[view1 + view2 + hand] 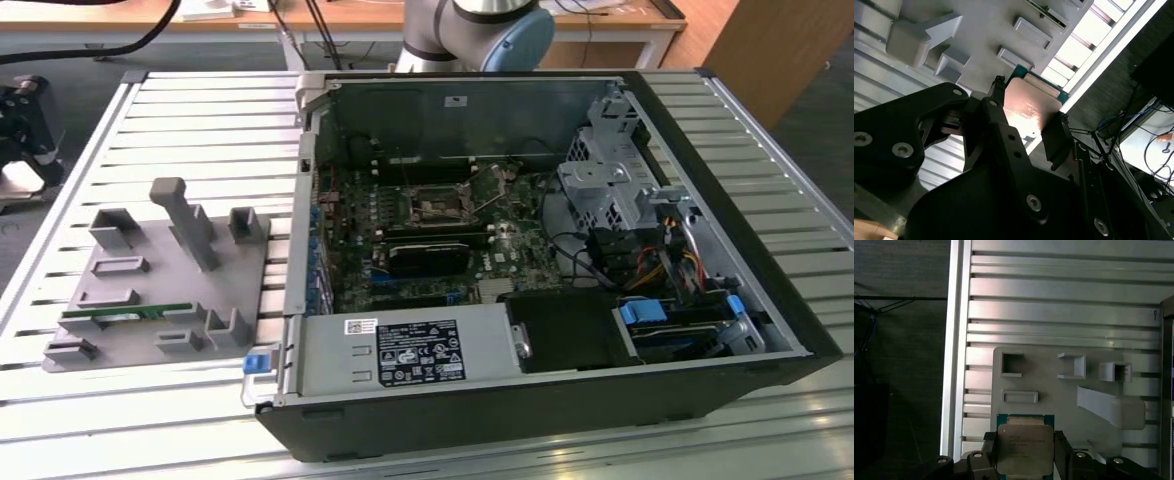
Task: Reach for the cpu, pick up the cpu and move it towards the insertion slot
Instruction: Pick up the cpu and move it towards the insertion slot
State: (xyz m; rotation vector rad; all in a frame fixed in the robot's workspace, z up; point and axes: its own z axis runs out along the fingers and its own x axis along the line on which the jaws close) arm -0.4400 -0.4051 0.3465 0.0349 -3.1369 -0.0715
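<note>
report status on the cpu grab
gripper shut on the cpu. cpu beside the grey fixture plate, not at the insertion slot. nothing blocking seen.

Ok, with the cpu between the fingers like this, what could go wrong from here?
The gripper pinches the cpu only by two opposite edges, so it might slip or tilt. The insertion slot sits low inside the computer case, near cables and walls, so a bump is possible.
</note>
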